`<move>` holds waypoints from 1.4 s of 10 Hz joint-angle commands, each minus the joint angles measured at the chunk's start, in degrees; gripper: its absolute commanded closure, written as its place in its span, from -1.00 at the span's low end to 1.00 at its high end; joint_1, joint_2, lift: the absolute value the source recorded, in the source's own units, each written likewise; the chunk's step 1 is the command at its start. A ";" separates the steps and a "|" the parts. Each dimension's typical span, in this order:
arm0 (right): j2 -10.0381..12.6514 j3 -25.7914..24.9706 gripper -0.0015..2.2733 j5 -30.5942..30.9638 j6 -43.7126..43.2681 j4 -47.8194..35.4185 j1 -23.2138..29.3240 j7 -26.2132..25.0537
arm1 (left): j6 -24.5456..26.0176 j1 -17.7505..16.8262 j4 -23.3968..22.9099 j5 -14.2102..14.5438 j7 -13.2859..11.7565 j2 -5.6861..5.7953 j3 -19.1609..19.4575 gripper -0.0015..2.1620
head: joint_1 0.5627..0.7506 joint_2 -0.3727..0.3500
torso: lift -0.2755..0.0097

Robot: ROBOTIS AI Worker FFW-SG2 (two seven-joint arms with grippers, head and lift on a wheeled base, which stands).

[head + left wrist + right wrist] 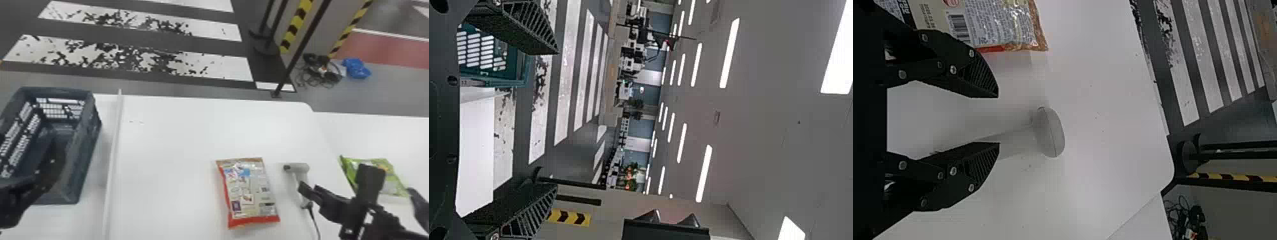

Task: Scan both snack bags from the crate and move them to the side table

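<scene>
the right gripper [335, 181] is set open at four o'clock, nothing gripped, near the scanner [300, 167]. the left gripper [51, 166] is wide open and unloaded, nine o'clock, by the crate [87, 140]. the red snack bag [250, 191] is laid at five o'clock, the green snack bag [394, 178] at four.

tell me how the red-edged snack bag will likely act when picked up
The red-edged snack bag would probably give and crinkle when squeezed, as its wrapper looks wrinkled. It seems unlikely to roll, since it lies flat on the white table. Its wrapper has glossy highlights, so it may be somewhat slippery.
</scene>
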 commanded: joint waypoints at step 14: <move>-9.44 8.58 0.97 9.56 -7.00 24.67 -12.04 10.87 | 0.35 0.09 0.50 -1.37 0.09 -0.46 -0.09 -0.97 | 0.41 -0.68 | 0.73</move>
